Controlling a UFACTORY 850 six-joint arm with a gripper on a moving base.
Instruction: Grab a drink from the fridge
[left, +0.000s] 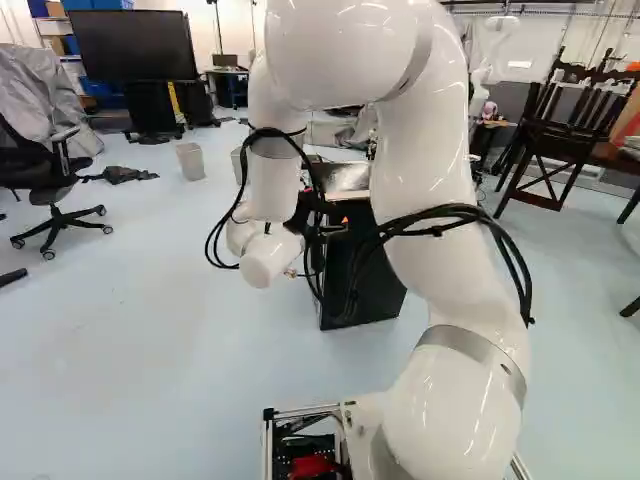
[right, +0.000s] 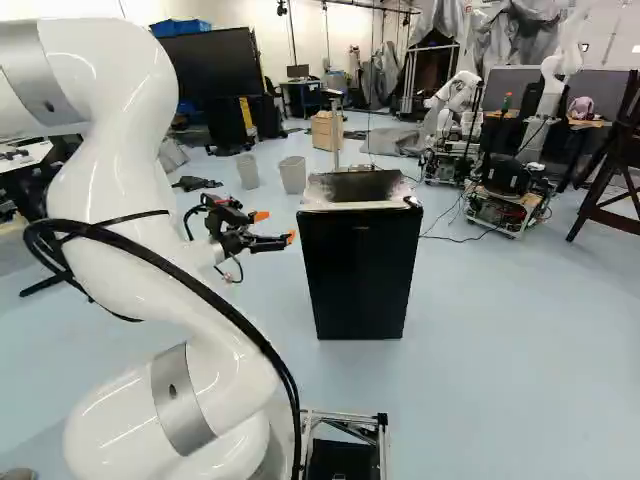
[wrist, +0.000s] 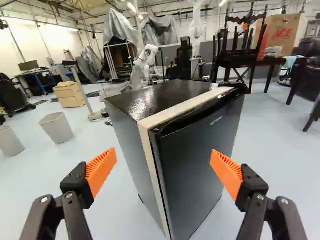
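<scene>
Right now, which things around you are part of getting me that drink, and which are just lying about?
For the job:
- black mini fridge, door shut, so no drink shows
- gripper, open, facing the fridge

Just lying about:
- two waste bins
- wooden box
- wheeled office chair
- large dark screen
- dark wooden chair

Arm (right: 130, 180) arched high; hand (right: 276, 227) pointing ahead, open, orange pads (wrist: 101, 171) well apart.
</scene>
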